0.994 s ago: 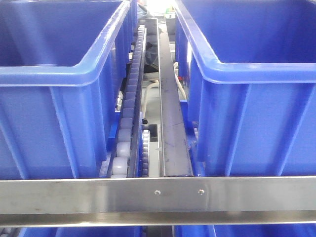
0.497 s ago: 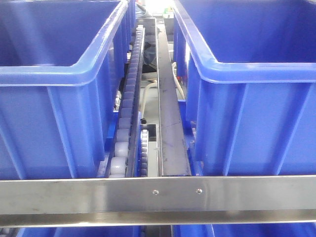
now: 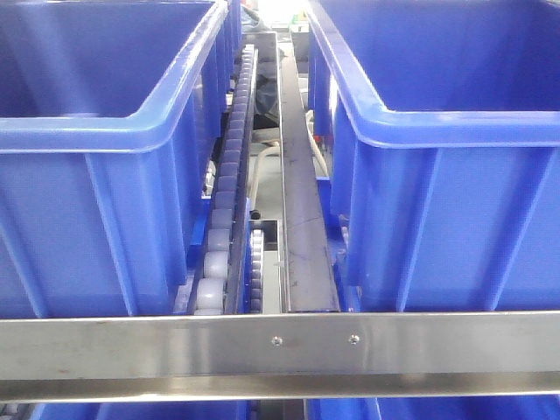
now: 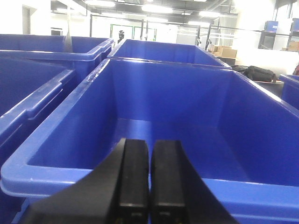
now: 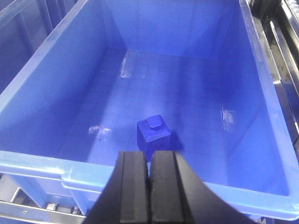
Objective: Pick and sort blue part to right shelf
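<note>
The blue part (image 5: 153,133) is sitting on the floor of a blue bin (image 5: 46,70), straight ahead of and below the right gripper (image 5: 149,186), whose jaws are pressed together and empty. The left gripper (image 4: 149,186), jaws likewise together, is facing an empty bin (image 4: 60,140), so the right arm looks nearer.

The blue part (image 5: 153,132) is a small, boxy block with a raised knob on top, sitting upright on the floor of a large open-top blue bin (image 5: 42,70), near its front wall. The right shelf (image 3: 280,346) shows a screwed steel front rail, roller tracks (image 3: 229,184) and two deep blue bins side by side.
</note>
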Robot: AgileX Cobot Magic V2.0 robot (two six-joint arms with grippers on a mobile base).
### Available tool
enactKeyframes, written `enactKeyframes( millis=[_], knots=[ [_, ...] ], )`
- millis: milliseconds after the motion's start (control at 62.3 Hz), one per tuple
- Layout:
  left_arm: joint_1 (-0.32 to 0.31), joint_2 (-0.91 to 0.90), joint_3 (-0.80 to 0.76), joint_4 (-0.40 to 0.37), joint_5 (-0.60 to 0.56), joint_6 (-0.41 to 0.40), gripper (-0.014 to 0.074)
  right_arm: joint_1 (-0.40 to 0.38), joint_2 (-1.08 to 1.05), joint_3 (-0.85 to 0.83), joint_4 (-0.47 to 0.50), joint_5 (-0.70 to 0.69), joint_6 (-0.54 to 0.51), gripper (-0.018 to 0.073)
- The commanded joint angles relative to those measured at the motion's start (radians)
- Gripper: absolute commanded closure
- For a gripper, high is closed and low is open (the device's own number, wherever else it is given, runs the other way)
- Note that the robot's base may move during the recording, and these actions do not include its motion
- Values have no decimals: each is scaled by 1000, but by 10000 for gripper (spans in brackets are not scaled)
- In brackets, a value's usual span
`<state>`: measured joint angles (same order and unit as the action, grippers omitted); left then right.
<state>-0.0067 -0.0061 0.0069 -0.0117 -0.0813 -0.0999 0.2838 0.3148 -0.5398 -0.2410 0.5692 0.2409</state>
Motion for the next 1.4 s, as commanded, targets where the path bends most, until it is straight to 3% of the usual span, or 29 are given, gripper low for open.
enactKeyframes(
  millis=[0, 112, 257, 626, 850, 1379],
  knots=[
    [-7, -23, 24, -9, -91, -8, 473, 2, 8, -28, -26, -91, -5, 524],
    [-7, -23, 24, -9, -91, -8, 473, 2, 8, -25, -45, -93, -5, 524],
    [-7, -23, 24, -9, -91, -8, 472, -24, 6, 20, -25, -195, -5, 524],
    [-7, -23, 24, -9, -91, -8, 473, -208, -194, 417, 55, -677, -5, 524],
    [-7, -23, 24, -9, -91, -8, 473, -232, -349, 551, 68, -707, -5, 524],
    [-7, -21, 24, -9, -91, -8, 472, -232, -348, 548, 68, -698, -5, 524]
  ],
)
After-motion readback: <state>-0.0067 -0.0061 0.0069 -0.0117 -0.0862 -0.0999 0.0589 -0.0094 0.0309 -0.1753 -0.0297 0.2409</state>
